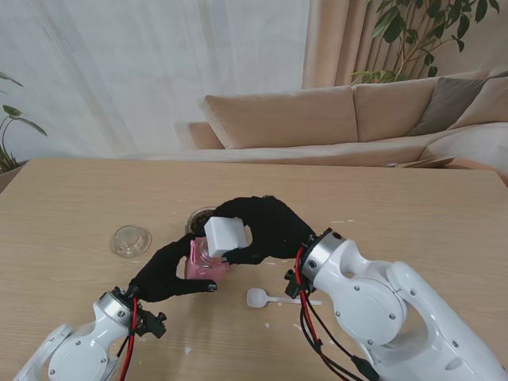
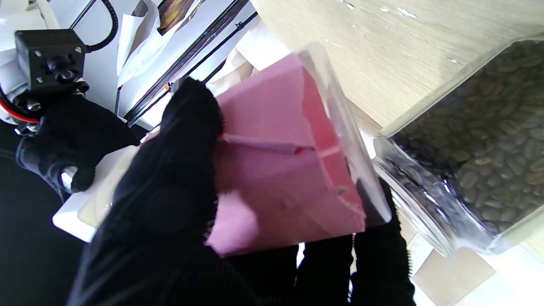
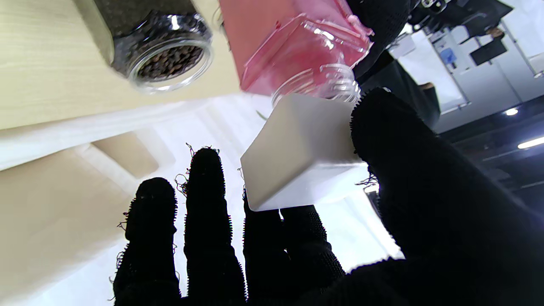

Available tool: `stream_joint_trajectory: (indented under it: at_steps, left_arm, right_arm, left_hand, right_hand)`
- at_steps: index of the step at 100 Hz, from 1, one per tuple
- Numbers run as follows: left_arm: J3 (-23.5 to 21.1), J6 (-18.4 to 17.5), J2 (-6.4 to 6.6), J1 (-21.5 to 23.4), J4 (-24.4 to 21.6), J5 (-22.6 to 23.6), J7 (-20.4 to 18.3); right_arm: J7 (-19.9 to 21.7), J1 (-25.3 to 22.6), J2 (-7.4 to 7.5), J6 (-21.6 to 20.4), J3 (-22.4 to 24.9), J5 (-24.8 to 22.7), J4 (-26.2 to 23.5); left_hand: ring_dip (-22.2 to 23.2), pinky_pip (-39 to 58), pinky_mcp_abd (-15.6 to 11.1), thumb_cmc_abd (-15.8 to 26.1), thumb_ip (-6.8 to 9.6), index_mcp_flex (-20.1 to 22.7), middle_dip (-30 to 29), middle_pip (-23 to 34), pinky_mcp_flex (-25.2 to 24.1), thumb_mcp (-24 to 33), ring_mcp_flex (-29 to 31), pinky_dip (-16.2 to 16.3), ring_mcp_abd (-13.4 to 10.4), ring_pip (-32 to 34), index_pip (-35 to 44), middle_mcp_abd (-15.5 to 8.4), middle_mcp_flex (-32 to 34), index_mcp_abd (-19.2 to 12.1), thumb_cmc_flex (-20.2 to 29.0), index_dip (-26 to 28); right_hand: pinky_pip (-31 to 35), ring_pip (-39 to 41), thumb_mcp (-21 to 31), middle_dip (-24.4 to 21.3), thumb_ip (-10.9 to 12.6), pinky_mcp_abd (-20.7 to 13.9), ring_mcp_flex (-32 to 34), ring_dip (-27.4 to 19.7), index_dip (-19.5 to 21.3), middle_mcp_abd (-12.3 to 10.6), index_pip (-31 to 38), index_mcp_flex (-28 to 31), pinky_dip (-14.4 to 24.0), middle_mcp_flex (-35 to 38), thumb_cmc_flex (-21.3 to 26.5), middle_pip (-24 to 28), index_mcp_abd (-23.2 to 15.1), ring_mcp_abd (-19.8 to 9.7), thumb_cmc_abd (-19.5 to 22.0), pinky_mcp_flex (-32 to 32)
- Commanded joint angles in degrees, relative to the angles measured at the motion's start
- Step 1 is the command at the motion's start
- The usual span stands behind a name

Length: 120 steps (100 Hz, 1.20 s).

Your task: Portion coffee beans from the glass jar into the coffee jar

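A beige sofa and pale curtains stand behind the light wooden worktop (image 1: 71,198). The left hand (image 1: 168,271) grips the square, pink-lined coffee jar (image 1: 205,266), upright, its threaded mouth open. The right hand (image 1: 266,226) pinches the matte white cubic lid (image 1: 225,236) just above that mouth. The bean-filled glass jar (image 1: 197,219) stands just beyond, and a white spoon (image 1: 266,298) lies nearer to me.

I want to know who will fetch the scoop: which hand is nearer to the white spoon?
Right. The right hand holds the white cap just beyond the white spoon; the left hand grips the pink jar farther left.
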Motion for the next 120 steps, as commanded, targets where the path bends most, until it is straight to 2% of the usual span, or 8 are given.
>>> stream_joint_trajectory:
  at_steps: [1,28,52,86,120]
  left_arm:
    - [-0.21,-0.14,-0.24,0.58,-0.45,-0.26,-0.94]
    - [-0.9,-1.32,-0.2,1.33,-0.24,-1.58,-1.34]
    - [-1.03,-1.93,-0.08,1.69,-0.13,-2.03,-1.78]
    - [-1.27,-2.24,0.01,2.64,-0.25,-2.7,-2.24]
    - [-1.98,-3.08,0.18,3.79,-0.91,-2.9,-2.77]
  right_arm:
    - [0.44,-2.43,0.07,0.8,1.43,-1.3,-2.19]
    - [2.83,-14.25,0.48,3.32,12.37,-10.68,-7.95]
    - [3.37,-21.45,0.13,5.87,21.1,-16.41,-7.72]
    - [4.28,-23.69,0.01,9.49,26.61,-22.51,0.38]
    - [1.45,-22.19,0.02,13.21,25.58,-25.17,11.29]
  left_hand:
    - [1.33,2.44,-1.24,8.12,2.22,4.52,2.4,10.21,1.07,18.48,0.75,0.57,-0.75,0.29,13.18,-7.29,5.94,-10.92,9.71,5.57]
    - [1.32,2.4,-1.21,8.15,2.25,4.52,2.4,10.17,1.03,18.47,0.69,0.56,-0.73,0.3,13.1,-7.28,5.92,-10.9,9.74,5.5]
    - [1.29,2.3,-1.16,8.14,2.26,4.49,2.38,10.1,1.05,18.41,0.64,0.53,-0.72,0.28,13.0,-7.24,5.89,-10.91,9.69,5.46]
    - [1.25,2.29,-1.16,8.16,2.29,4.47,2.41,10.08,1.05,18.29,0.56,0.54,-0.76,0.3,12.99,-7.23,5.87,-10.87,9.7,5.48]
    - [1.19,2.1,-1.05,8.21,2.32,4.41,2.39,10.0,1.02,18.23,0.53,0.48,-0.81,0.28,12.9,-7.28,5.83,-10.88,9.72,5.44]
  right_hand:
    - [1.81,0.84,8.01,1.53,1.79,0.29,0.7,1.05,-1.16,-1.65,11.63,4.07,-0.1,2.69,7.05,1.7,-8.49,-1.63,7.34,-0.04]
    - [1.84,0.72,7.96,1.52,1.84,0.29,0.74,0.97,-1.39,-1.68,11.56,4.0,-0.14,2.58,6.88,1.51,-8.34,-1.64,7.1,-0.05]
    - [1.9,0.69,8.01,1.53,1.87,0.2,0.51,0.96,-1.29,-1.75,11.32,3.86,-0.16,2.24,6.71,1.58,-8.25,-1.68,6.98,-0.13]
    - [2.02,0.71,7.82,1.21,1.98,-0.04,-0.02,0.93,-0.93,-2.07,10.58,3.22,-0.18,1.04,6.2,1.83,-8.34,-1.88,7.29,-0.3]
    - [2.28,0.72,7.8,0.74,2.19,-0.49,-1.28,0.83,-0.09,-2.29,9.06,2.34,-0.22,-0.74,5.51,2.48,-8.25,-2.05,7.82,-0.56]
